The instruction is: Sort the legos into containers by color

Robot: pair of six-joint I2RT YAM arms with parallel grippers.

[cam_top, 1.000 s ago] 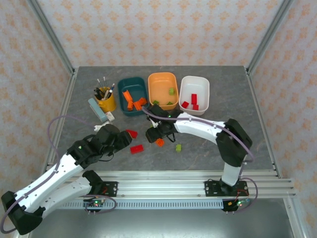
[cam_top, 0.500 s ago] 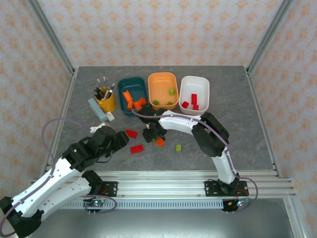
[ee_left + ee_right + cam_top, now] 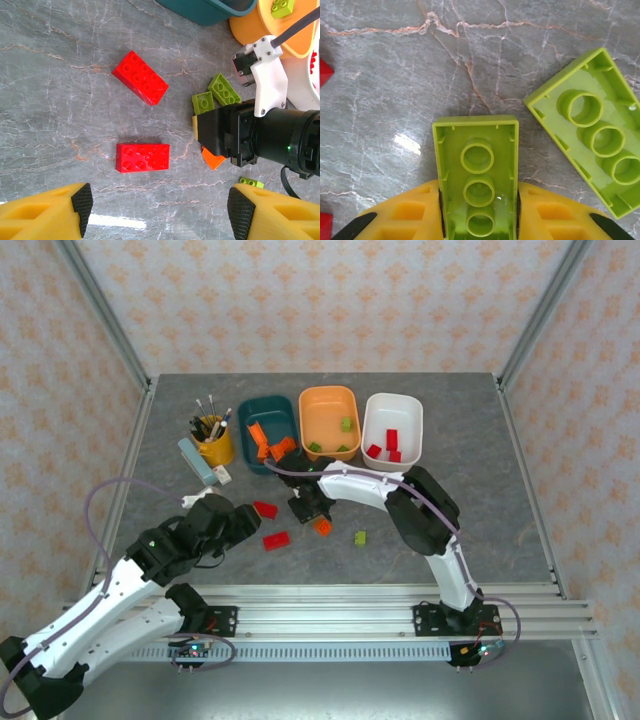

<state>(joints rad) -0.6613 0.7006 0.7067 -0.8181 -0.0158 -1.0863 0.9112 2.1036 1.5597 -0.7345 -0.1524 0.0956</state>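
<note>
Holding other greens [image 3: 346,424], orange bin [image 3: 329,390] sits at far side of table [image 3: 480,490]; left gripper [image 3: 157,205] hangs spread above two red legos [image 3: 142,157]; right gripper [image 3: 479,210] pinches olive-green lego [image 3: 476,160] across its long walls, near the tabletop: light, rigid, slick plastic

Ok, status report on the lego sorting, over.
Left gripper open, hovering over two red bricks. Right gripper shut on green brick, hollow side to camera. Second green brick close alongside, not touching.
</note>
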